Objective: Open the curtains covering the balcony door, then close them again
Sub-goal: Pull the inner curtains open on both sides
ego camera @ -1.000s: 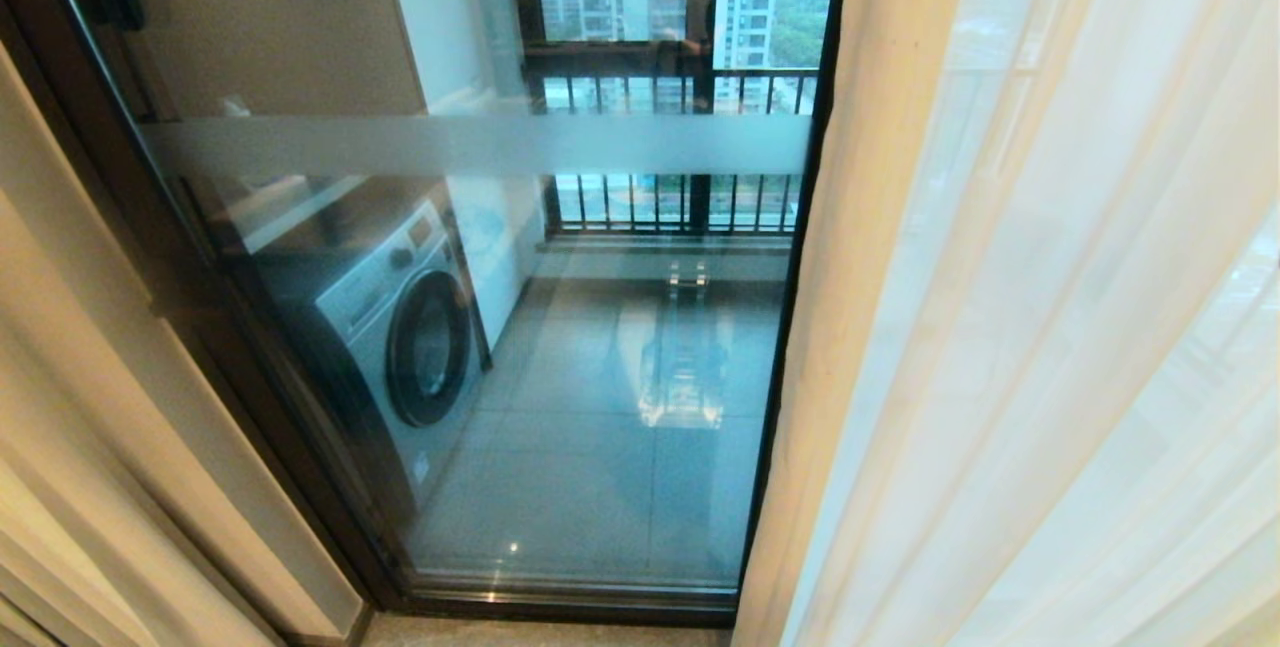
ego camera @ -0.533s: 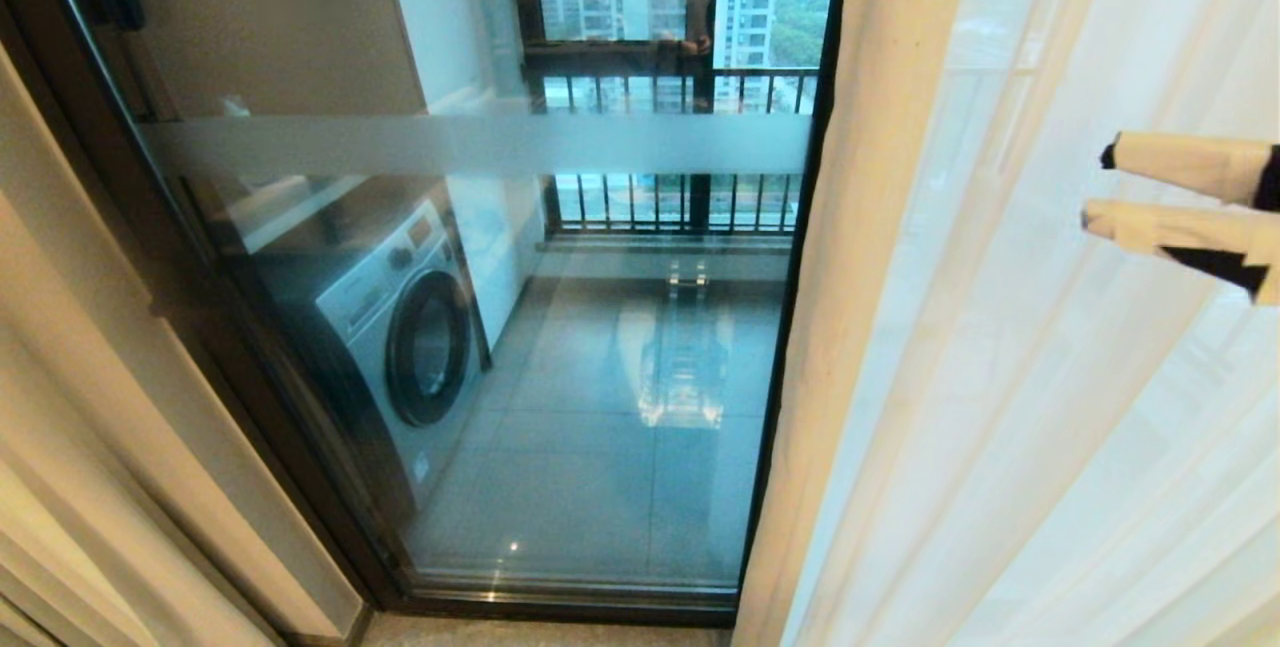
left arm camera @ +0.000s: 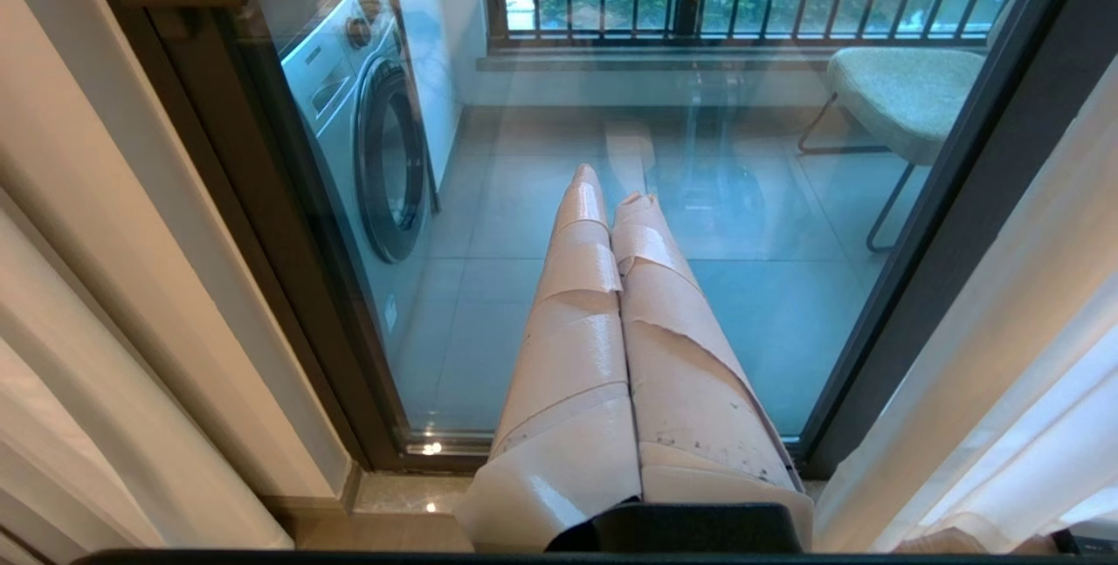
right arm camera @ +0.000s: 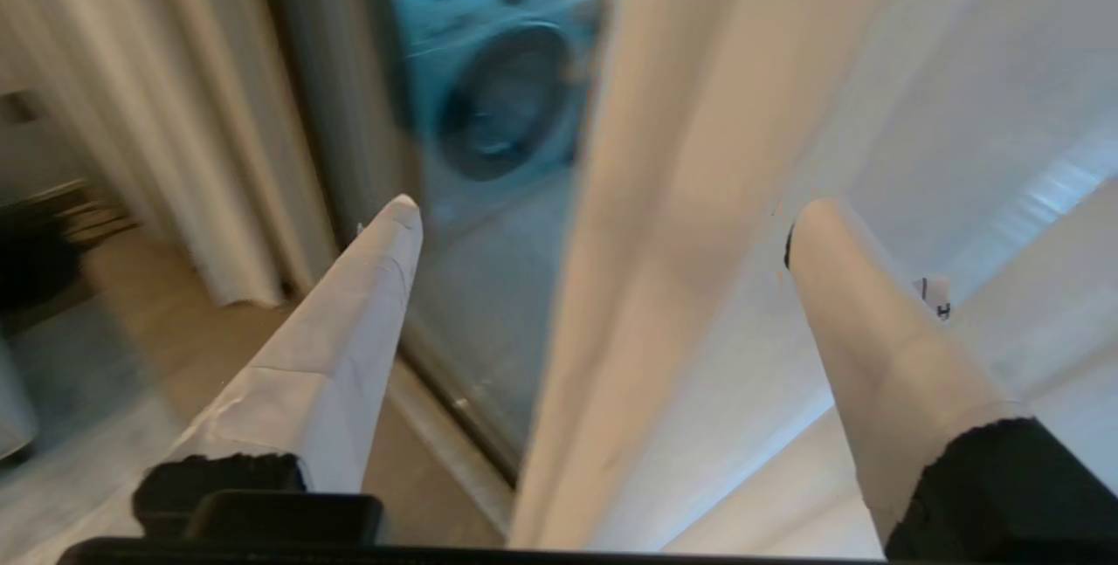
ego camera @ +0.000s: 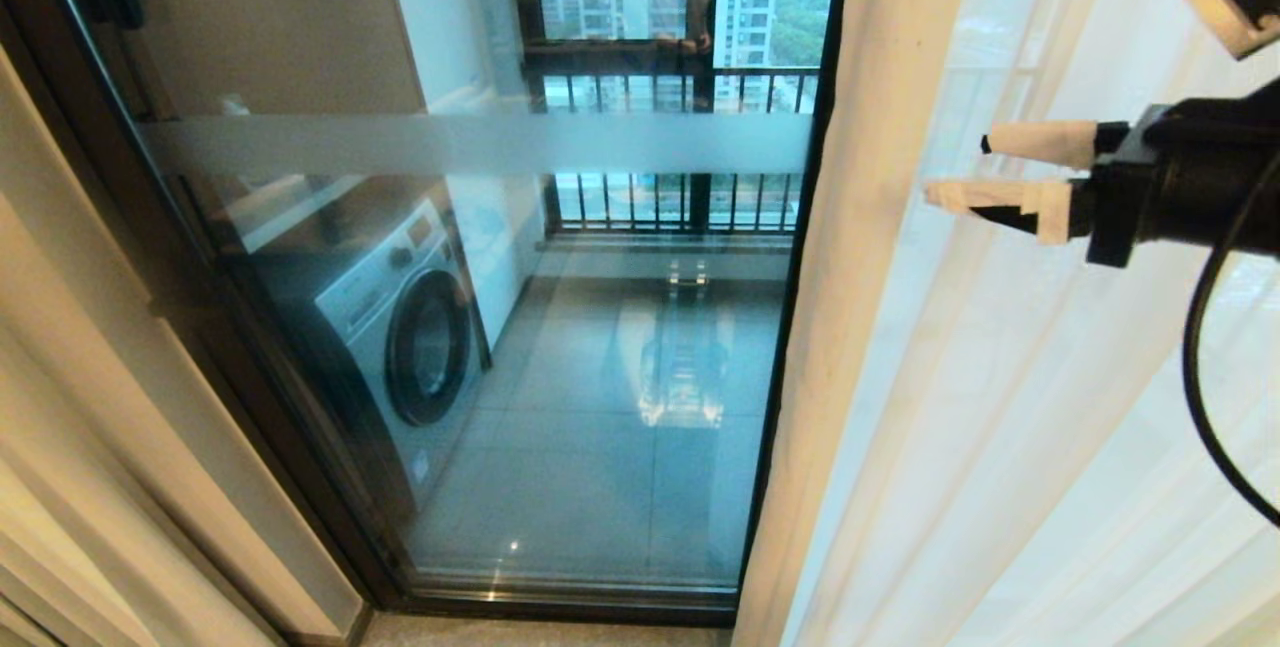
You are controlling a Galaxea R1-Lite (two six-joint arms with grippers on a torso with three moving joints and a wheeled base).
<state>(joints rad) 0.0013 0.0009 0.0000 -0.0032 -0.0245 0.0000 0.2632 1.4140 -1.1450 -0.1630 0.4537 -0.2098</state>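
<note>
Head view shows the right gripper (ego camera: pixel 965 169) newly arrived, fingers spread, nearing the cream drape (ego camera: pixel 850 257) edge, likely to draw it shut.

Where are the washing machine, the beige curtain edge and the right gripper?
washing machine (ego camera: pixel 400 327), head view, front panel beside its round door.
beige curtain (ego camera: pixel 850 257), head view, its leading edge.
right gripper (ego camera: pixel 960 167), head view, between its fingertips.

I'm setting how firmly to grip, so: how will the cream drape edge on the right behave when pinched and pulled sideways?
The cream drape hangs in long soft folds, so it will probably bunch rather than move as a stiff panel. It looks thicker than the white sheer behind it, so likely heavier to drag. The right gripper, fingers spread, may also catch the sheer.
</note>
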